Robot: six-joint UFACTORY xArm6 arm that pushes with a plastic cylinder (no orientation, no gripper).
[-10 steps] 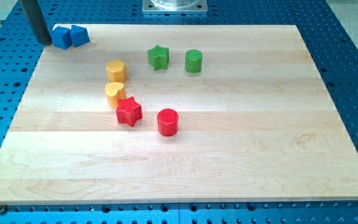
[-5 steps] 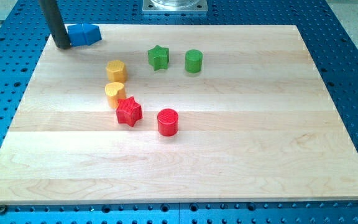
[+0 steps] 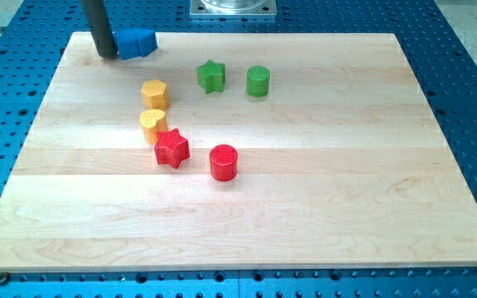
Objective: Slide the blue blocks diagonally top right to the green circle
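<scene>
Blue blocks [image 3: 137,42] overlap, shapes unclear, touching my tip [image 3: 106,55].

A lab bench — wooden board [image 3: 305,190] on blue perforated metal table [image 3: 470,83].

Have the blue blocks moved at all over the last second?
Yes. The blue blocks slid toward the view's right along the board's top edge, closer to the unmoved green star, with my tip just left of them.

Dark rod standing upright in the upper left of the frame, running out past the top edge. My tip [image 3: 106,55] planted low on the surface near the upper left corner, just left of two blue shapes. Nothing more of the arm in shot.
</scene>
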